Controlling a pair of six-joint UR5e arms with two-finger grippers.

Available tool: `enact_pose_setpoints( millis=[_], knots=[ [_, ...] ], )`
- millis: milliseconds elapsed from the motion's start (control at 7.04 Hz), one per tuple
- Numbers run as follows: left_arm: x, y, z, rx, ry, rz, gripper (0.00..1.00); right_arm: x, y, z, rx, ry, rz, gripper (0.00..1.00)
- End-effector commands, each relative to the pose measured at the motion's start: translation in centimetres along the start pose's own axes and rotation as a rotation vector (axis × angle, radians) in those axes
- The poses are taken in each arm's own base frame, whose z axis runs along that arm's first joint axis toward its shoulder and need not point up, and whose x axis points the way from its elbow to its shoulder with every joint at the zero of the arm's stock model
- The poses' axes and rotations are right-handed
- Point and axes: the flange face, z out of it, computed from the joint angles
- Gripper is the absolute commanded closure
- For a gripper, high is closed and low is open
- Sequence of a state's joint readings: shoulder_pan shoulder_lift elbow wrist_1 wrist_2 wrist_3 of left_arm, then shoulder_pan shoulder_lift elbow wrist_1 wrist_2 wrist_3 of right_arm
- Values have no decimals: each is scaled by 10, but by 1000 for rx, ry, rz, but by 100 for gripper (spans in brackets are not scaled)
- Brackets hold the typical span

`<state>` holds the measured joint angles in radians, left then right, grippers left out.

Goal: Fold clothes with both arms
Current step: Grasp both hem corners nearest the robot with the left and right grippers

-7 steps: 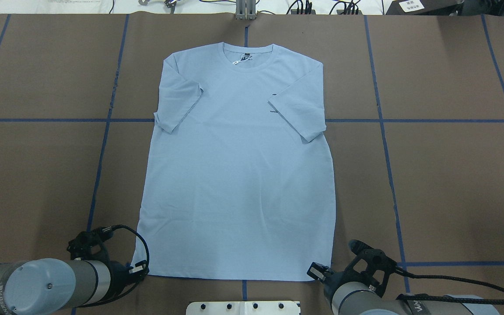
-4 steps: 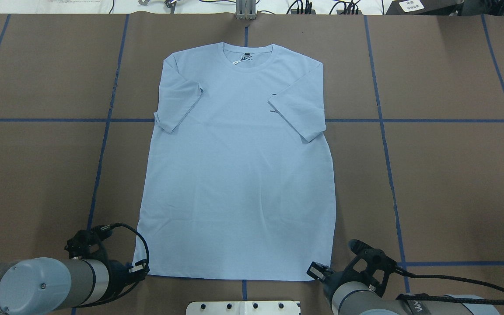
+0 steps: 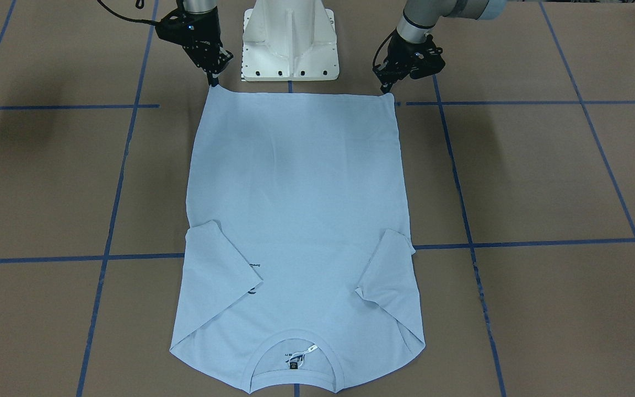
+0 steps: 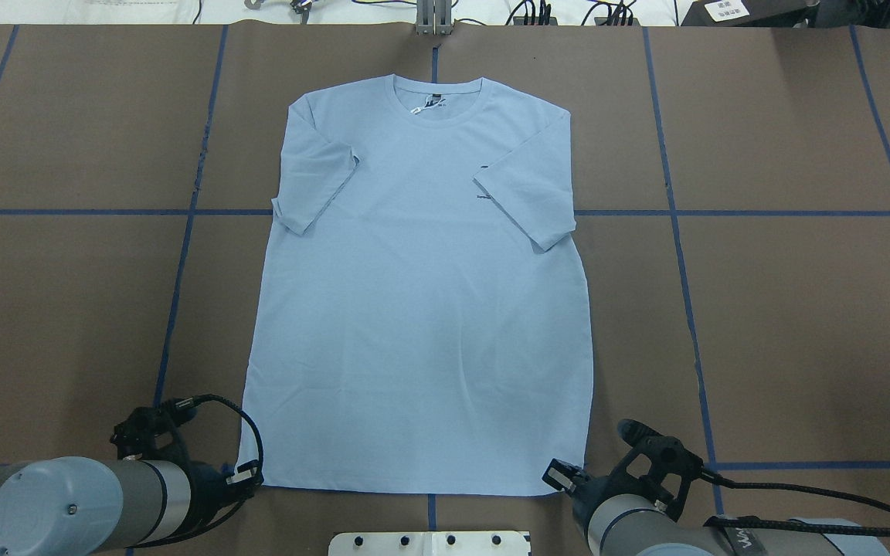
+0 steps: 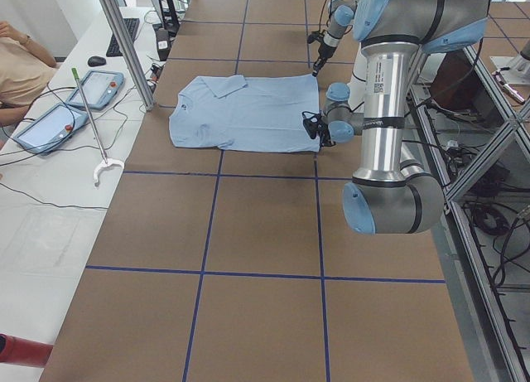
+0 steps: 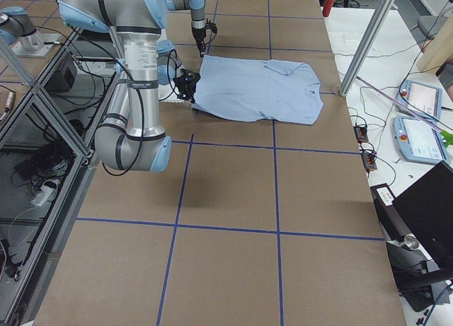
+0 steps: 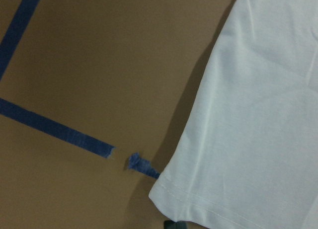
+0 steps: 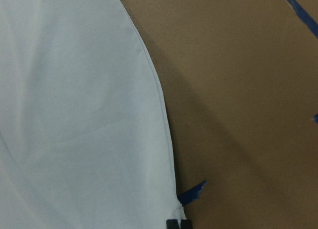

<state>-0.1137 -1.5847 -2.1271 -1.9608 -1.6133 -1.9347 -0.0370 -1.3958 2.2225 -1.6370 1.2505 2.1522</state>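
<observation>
The light blue T-shirt (image 4: 422, 309) lies flat and face up on the brown table, collar (image 4: 437, 100) at the far side and both sleeves folded inward. My left gripper (image 4: 250, 477) is at the hem's near left corner, on the right in the front-facing view (image 3: 387, 88). My right gripper (image 4: 557, 472) is at the near right corner (image 3: 213, 82). Each wrist view shows a dark fingertip pinched right at a hem corner of the T-shirt (image 7: 258, 114) (image 8: 74, 114), so both look shut on the fabric. The corners are held just above the table.
The white pedestal base (image 3: 290, 44) stands between the arms, just behind the hem. Blue tape lines (image 4: 723, 212) cross the brown table (image 4: 800, 324). A side desk holds tablets (image 5: 99, 88), with a seated person (image 5: 16, 67) beside it. A metal post (image 5: 124, 42) rises near the collar end.
The left gripper has risen slightly and the right gripper has stayed in place. The T-shirt lies as before.
</observation>
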Motion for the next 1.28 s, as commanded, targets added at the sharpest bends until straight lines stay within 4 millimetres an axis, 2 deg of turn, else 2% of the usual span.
enact_pose_setpoints(
  millis=[0, 284, 426, 568, 710, 853, 995, 1137],
  knots=[
    [13, 6, -28, -22, 56, 0, 100, -3, -10, -22, -17, -32, 17, 100],
    [19, 13, -43, -41, 83, -25, 100, -4, -12, -41, -46, -54, 24, 100],
    [21, 18, -52, -51, 93, -36, 100, 3, -12, -52, -52, -39, 9, 100],
    [9, 33, -35, -46, 0, -43, 100, 4, -11, -50, -47, -29, 3, 100],
    [4, 23, -20, 9, -55, -42, 89, 6, -11, -48, -42, -23, 1, 100],
    [-1, 18, -4, 28, -82, -44, 65, 6, -10, -46, -41, -21, -3, 100],
    [-7, 14, 13, 44, -108, -44, 60, 7, -10, -45, -39, -19, -4, 100],
    [-4, 10, 11, 68, -95, -45, 58, 7, -10, -45, -38, -18, -4, 100]
  ],
)
